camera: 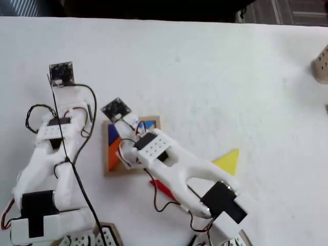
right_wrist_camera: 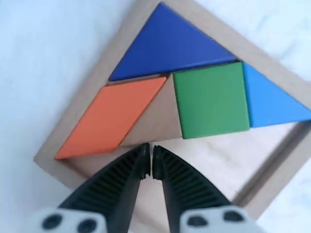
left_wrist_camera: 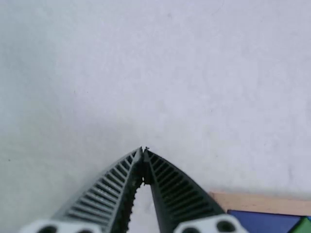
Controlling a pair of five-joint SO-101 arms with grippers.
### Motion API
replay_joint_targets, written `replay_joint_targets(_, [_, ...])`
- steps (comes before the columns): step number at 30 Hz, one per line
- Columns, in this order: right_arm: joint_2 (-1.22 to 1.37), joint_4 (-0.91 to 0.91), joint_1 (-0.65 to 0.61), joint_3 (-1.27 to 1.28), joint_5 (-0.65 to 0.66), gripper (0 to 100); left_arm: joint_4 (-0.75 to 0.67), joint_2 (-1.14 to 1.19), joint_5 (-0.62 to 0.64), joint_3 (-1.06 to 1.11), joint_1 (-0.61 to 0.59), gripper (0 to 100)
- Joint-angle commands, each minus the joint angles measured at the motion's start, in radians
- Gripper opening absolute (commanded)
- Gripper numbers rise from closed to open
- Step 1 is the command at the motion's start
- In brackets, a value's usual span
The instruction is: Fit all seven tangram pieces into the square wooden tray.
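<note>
Left arm's jaws are closed together and empty, over bare tabletop (camera: 205,66) beside the tray (right_wrist_camera: 91,90).

Right arm's jaws are together and empty, low over the tray's open floor.

In tray, five:
- one dark blue triangle (right_wrist_camera: 167,43)
- one orange parallelogram (right_wrist_camera: 112,116)
- one brown triangle
- one green square (right_wrist_camera: 211,99)
- one light blue triangle (right_wrist_camera: 269,102)

Loose on the tabletop, two:
- one red piece (camera: 163,188)
- one yellow triangle (camera: 229,161)

Step, judged: between placements. Next move calls for opening the right jaws on a loose piece.

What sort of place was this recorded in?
Likely a robotics lab or hobby workbench: a white plastic left arm and matching right arm sit at a white table, with a square wooden tray of coloured tangram pieces.
</note>
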Motion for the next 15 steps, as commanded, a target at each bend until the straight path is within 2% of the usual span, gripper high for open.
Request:
replay_joint_targets(1, [-0.013,-0.027,0.019,-0.051,-0.005,1.8,0.005,-0.005,0.012,-0.04,0.004,2])
replay_joint_targets(7, [-0.127,0.097,0.067,-0.044,-0.003,1.8,0.005,-0.005,0.012,-0.038,0.004,2])
replay_joint_targets(10, [-0.234,0.15,0.134,-0.031,-0.003,1.8,0.005,-0.005,0.012,-0.04,0.004,2])
replay_joint_targets(15, [-0.236,0.005,0.199,0.06,-0.003,1.8,0.005,-0.005,0.012,-0.04,0.004,2])
